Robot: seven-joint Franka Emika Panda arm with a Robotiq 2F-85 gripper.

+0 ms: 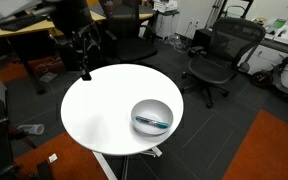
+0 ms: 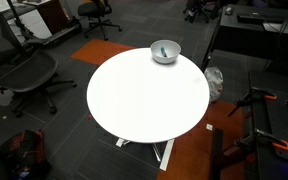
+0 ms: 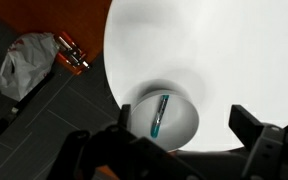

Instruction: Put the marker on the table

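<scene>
The marker point(image 1: 152, 122) is a short teal-dark stick lying inside the white bowl point(image 1: 152, 104), which stands near the edge of the round white table point(image 1: 104, 105). The bowl point(image 2: 165, 51) also shows in the other exterior view on the table's far side point(image 2: 144, 95), with the marker a small streak inside it. In the wrist view the marker point(image 3: 160, 114) lies in the bowl point(image 3: 184, 118) on the table point(image 3: 214, 50). My gripper point(image 1: 84, 62) hangs above the table, near the bowl. In the wrist view its fingers point(image 3: 184, 128) are spread wide and empty, high above the bowl.
Black office chairs point(image 1: 219, 55) point(image 2: 24, 75) stand around the table. A wooden desk point(image 1: 29, 35) is behind the arm. A crumpled plastic bag point(image 3: 29, 65) and a red tool point(image 3: 72, 52) lie on the floor beside the table. Orange carpet point(image 1: 264, 150) borders it.
</scene>
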